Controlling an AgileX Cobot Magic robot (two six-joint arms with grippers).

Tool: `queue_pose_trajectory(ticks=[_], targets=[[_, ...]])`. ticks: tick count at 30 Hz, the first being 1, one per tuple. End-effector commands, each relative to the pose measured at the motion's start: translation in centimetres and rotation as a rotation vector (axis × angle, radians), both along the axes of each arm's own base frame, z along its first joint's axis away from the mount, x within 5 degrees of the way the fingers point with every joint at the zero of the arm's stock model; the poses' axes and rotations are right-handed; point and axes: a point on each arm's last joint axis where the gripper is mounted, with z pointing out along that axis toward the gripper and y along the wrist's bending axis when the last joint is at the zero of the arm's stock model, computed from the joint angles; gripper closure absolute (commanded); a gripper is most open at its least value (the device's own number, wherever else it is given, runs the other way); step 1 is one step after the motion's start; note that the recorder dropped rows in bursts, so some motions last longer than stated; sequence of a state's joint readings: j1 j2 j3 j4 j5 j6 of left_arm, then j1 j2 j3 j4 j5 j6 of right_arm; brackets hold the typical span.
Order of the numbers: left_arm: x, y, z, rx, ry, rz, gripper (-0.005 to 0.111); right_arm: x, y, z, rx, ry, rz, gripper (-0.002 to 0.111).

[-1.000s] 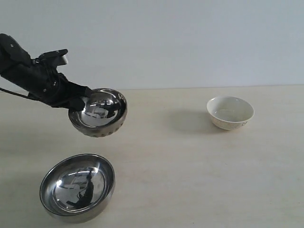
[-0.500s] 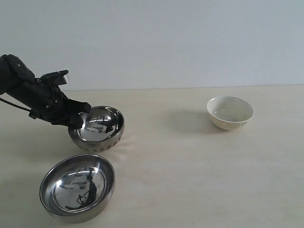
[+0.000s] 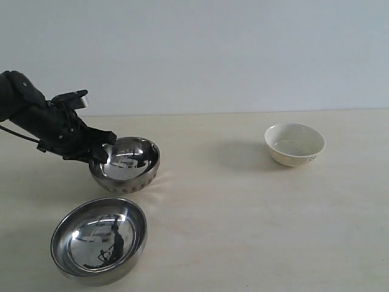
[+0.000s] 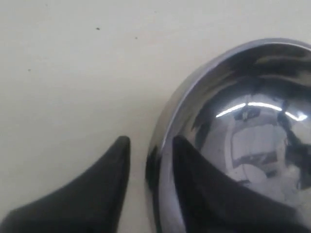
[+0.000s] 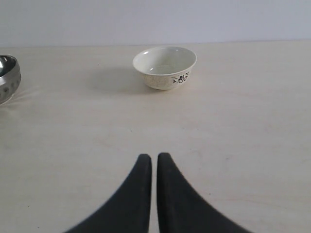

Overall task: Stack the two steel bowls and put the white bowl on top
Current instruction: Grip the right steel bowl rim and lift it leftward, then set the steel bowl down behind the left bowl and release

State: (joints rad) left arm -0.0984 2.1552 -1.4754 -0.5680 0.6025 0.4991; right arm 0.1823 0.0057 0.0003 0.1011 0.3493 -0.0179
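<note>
Left wrist view: left gripper stood parted astride the rim of the steel bowl, unclamped; right gripper was closed, empty.

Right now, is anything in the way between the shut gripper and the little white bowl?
No, nothing visible is. In the right wrist view only bare table lies between the right gripper and the white bowl. A steel bowl shows at the picture's edge, well off that path.

The rear steel bowl is sitting upright just behind the front steel bowl, both mirror-bright, unstacked; the cream white bowl is standing upright, well apart rightward.
</note>
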Motion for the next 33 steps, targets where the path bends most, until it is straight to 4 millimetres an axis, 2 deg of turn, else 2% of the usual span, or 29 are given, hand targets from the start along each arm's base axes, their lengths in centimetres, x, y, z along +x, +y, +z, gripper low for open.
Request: queue_pose_trajectory(ticks=[1, 4, 7, 10, 12, 16, 21, 24, 29, 33], targets=[[0.2, 0.0, 0.4, -0.014, -0.013, 0.023, 0.053, 0.0, -0.1, 0.1, -0.007, -0.015, -0.005, 0.108], [0.3, -0.2, 1.0, -0.022, -0.012, 0.010, 0.051, 0.0, -0.1, 0.1, -0.007, -0.015, -0.005, 0.108], [-0.2, -0.1, 3.3, -0.043, 0.019, -0.040, 0.051, 0.0, -0.1, 0.1, -0.007, -0.015, -0.005, 0.108], [-1.0, 1.2, 5.5, 0.000, 0.041, -0.060, 0.051, 0.0, -0.1, 0.1, -0.007, -0.015, -0.005, 0.108], [-1.8, 2.2, 7.2, 0.020, 0.057, -0.062, 0.051, 0.0, -0.1, 0.1, -0.007, -0.015, -0.005, 0.108], [-3.7, 3.5, 9.6, -0.001, 0.124, -0.031, 0.051, 0.0, -0.1, 0.1, -0.007, -0.015, -0.005, 0.108], [-6.1, 3.6, 11.0, 0.004, 0.134, -0.052, 0.051, 0.0, -0.1, 0.1, -0.007, -0.015, -0.005, 0.108], [-7.9, 3.6, 10.3, 0.006, 0.164, -0.057, 0.051, 0.0, -0.1, 0.1, -0.007, -0.015, -0.005, 0.108], [-10.6, 3.7, 6.7, 0.020, 0.242, -0.072, 0.051, 0.0, -0.1, 0.1, -0.007, -0.015, -0.005, 0.108], [-11.5, 3.6, 4.7, -0.009, 0.243, -0.039, 0.051, 0.0, -0.1, 0.1, -0.007, -0.015, -0.005, 0.108]])
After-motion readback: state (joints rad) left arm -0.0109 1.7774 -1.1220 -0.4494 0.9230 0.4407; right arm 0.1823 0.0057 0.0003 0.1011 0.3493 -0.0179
